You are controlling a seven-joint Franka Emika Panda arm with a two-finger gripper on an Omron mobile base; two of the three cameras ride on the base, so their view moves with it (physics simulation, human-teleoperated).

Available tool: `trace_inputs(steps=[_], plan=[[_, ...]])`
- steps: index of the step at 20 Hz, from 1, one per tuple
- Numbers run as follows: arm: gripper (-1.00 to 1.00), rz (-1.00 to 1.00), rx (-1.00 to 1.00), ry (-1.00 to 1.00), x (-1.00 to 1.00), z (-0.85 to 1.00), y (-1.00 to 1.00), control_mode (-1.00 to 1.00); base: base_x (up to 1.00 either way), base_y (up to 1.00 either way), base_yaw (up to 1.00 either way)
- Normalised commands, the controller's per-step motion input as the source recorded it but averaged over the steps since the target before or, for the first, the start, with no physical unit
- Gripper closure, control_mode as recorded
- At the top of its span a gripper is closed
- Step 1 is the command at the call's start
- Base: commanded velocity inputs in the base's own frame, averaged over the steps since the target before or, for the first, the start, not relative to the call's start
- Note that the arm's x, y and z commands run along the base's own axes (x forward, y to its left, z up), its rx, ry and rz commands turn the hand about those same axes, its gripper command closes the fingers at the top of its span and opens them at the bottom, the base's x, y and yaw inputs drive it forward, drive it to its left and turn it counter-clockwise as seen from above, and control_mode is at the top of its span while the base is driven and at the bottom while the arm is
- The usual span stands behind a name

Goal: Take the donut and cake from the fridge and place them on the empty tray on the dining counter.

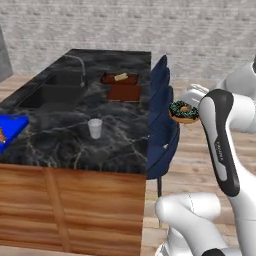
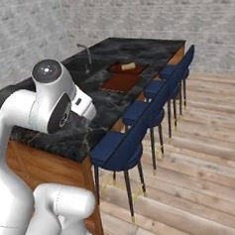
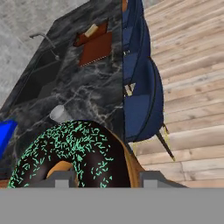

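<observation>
The donut (image 3: 70, 153), with dark chocolate icing and green-white sprinkles, sits between my fingertips (image 3: 151, 179) in the hand view, and my gripper (image 3: 107, 177) is shut on it. From the left base view the donut (image 1: 183, 111) hangs in the air right of the dining counter (image 1: 60, 140), over the blue stools. The empty reddish-brown tray (image 1: 124, 93) lies on the counter's far right part, ahead and to the left of the donut. It also appears as the tray (image 3: 95, 49) and the tray (image 2: 121, 82). The cake and the fridge are out of view.
Just behind the empty tray lies a second tray (image 1: 119, 78) holding a pale tan piece. A white cup (image 1: 95, 128) stands mid-counter. The sink (image 1: 50, 92), its faucet (image 1: 76, 61) and a blue rectangle (image 1: 10, 129) lie left. Blue stools (image 1: 161, 105) line the counter's right side.
</observation>
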Motion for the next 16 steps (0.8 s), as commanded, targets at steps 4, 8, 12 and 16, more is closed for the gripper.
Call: trace_inputs(steps=[4,8,12,16], plan=[[1.00,0.00,0.00,0.00,0.00,0.00,0.00,1.00,0.40,-1.00,0.28],[1.00,0.00,0.00,0.00,0.00,0.00,0.00,1.00,0.42,-1.00,0.35],[1.00,0.00,0.00,0.00,0.00,0.00,0.00,1.00,0.49,-0.96,0.40],[1.00,0.00,0.00,0.00,0.00,0.00,0.00,1.00,0.64,-0.89,0.41]])
